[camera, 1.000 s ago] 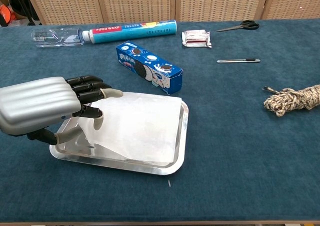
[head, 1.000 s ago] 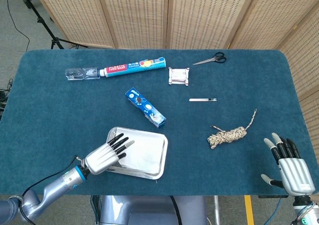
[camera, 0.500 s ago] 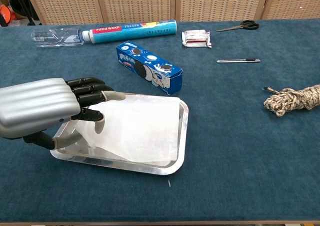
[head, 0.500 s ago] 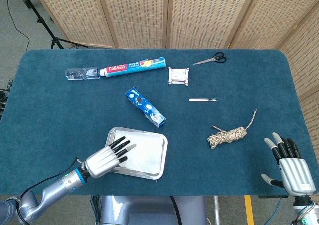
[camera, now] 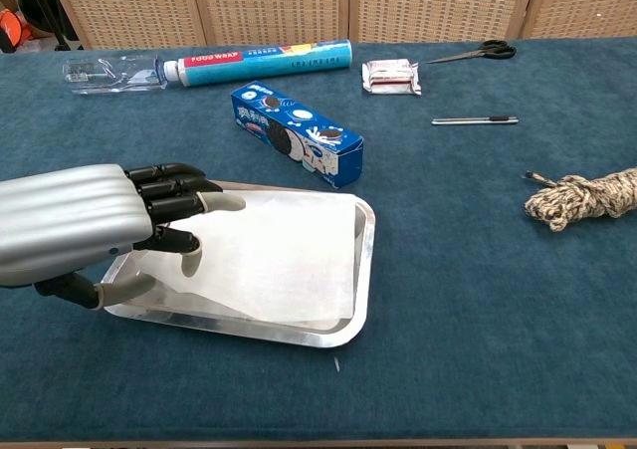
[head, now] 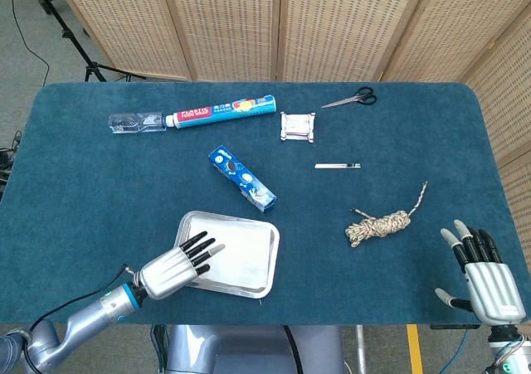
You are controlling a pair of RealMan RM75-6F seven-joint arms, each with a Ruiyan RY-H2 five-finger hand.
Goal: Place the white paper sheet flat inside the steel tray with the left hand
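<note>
One paper sheet (camera: 274, 255) in one steel tray (camera: 364, 270); left hand half open, right hand fingers spread.

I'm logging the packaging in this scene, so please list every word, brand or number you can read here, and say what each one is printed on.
"FOOD WRAP": on the long blue food wrap box at the far side of the table, in the chest view.
Smaller print further along that box: too small to read.
Blue cookie box: cookie pictures show, but its lettering is too blurred to read.
Small white packet: no readable text.
</note>
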